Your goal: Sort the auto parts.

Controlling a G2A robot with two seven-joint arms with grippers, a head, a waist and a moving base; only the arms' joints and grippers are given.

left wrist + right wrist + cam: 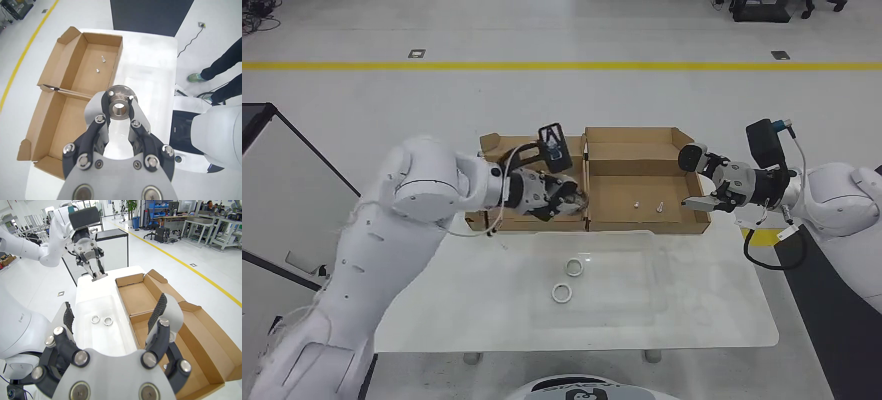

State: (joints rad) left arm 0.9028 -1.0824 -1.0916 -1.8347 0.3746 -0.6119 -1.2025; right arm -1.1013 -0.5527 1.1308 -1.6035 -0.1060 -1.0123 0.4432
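My left gripper [570, 198] is shut on a metal flanged bushing [119, 103], held in the air near the front wall of the two cardboard boxes, close to where they meet. From the right wrist view the same gripper [96, 273] and bushing [99, 275] hang above the table's far end. The left box [504, 150] has nothing in it. Two small bolts [637, 205] [660, 208] lie in the right box [642, 150]. Two metal rings [573, 266] [561, 292] rest in a clear tray [642, 290]. My right gripper [697, 180] is open over the right box's right end.
The white table [742, 320] has free room to the right of and in front of the tray. A black-framed stand [272, 180] is off the table's left side. A person's legs [223, 64] are on the floor beyond the table.
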